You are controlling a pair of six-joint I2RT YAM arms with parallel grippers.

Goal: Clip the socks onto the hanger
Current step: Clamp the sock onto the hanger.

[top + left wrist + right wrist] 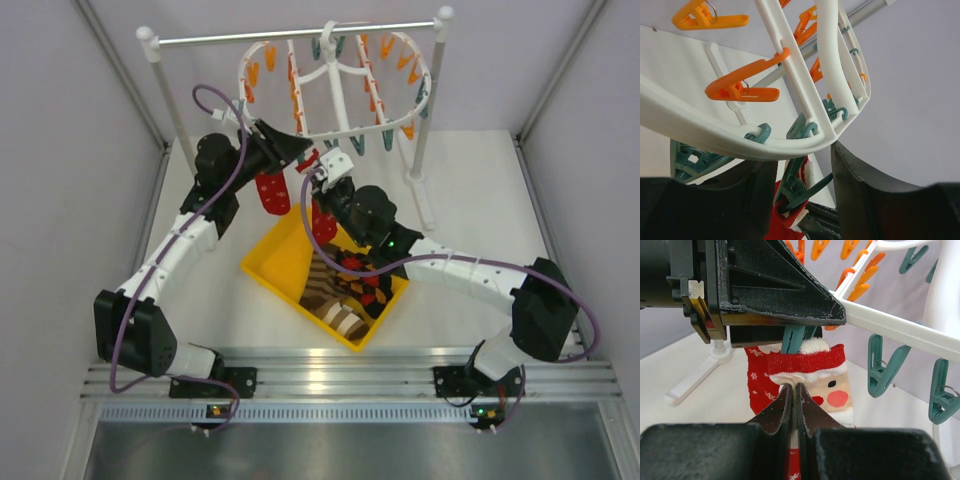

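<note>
The white round hanger (335,72) hangs from the rail, and its rim also shows in the left wrist view (715,132). A red Santa sock (827,385) hangs with its cuff at a teal clip (799,186) on the hanger's near rim. My right gripper (794,386) is shut on this sock's white trim just under the red cuff. My left gripper (802,160) is open, with its fingers on either side of that teal clip. A second red sock (272,192) with white snowflakes hangs to the left, and it also shows in the right wrist view (757,385).
A yellow bin (275,262) below the arms holds a brown-and-cream striped sock (340,318) and a dark argyle sock (365,280). The white-and-metal rail stand (300,38) has feet (425,205) on the table. Orange clips (740,90) and spare teal clips (882,367) hang nearby.
</note>
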